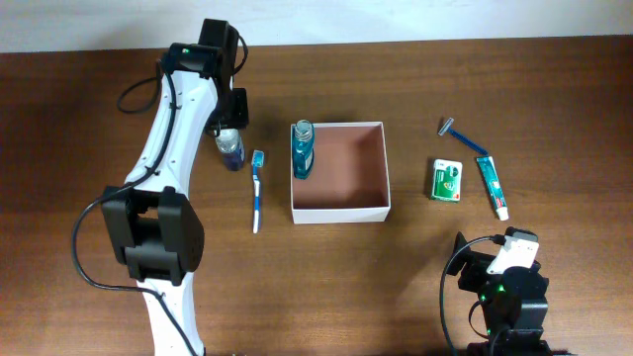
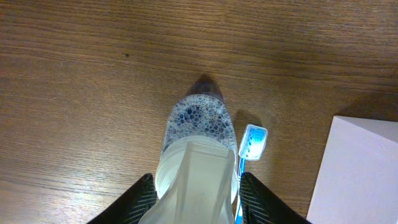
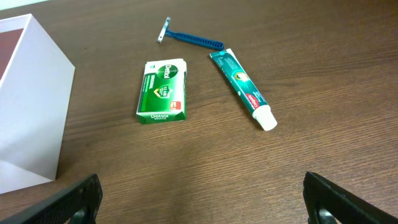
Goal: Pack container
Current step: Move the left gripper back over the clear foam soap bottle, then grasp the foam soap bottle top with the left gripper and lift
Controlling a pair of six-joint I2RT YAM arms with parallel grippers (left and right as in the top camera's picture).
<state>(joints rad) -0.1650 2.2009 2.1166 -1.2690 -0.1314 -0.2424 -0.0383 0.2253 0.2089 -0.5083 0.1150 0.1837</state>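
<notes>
Left fingers (image 2: 142,198) sit either side of a small clear bottle (image 2: 199,140) with foamy liquid inside. They're partly open and right at its sides, but I can't tell if they actually clamp it. The bottle stands on the desk (image 1: 89,119), left of the container (image 1: 341,213), with a blue-and-white toothbrush (image 1: 257,190) lying between them, just beside the bottle.

The container is mid-desk, open top up. A teal bottle (image 1: 303,150) is in its top-left corner as the overhead view shows it; the rest of the pinkish floor is bare.

Right fingers (image 3: 81,196) are wide open with nothing between them, low over the desk near the front right.

Ahead of them, right of the container:
- green packet (image 3: 162,91)
- toothpaste tube (image 3: 241,88), white cap toward the arm
- blue razor (image 3: 189,38), farthest back; its handle end is just beside the tube's far end, contact unclear
</notes>
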